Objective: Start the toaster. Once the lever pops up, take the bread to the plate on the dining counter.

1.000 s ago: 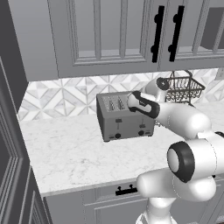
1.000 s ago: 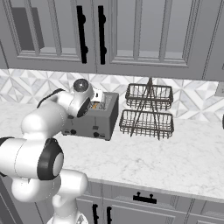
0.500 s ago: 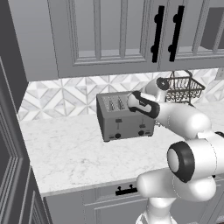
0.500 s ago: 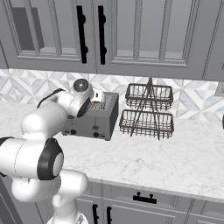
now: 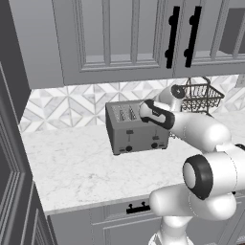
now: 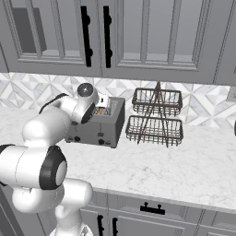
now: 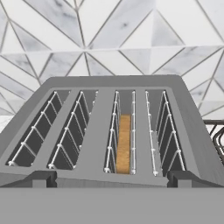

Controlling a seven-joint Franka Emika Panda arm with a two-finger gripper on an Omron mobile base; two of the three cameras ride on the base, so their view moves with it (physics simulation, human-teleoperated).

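— Bread first: where does it sit from you?

— Straight ahead and below my gripper; it stands on edge in the third slot from the left as my hand camera sees the toaster, sunk down between the wire guides; its top crust runs away from me, along the slot.

— And your hand?

— Above the front edge of the toaster, looking down over the slots toward the tiled wall; my two fingertips stand wide apart, holding nothing; the bread's slot falls between them.

— So what does the next move turn on?

— I judge the right lever is already down, so I wait for it to pop up; the levers sit on the front face, below and nearer to me than the slots; I cannot see them from the hand.
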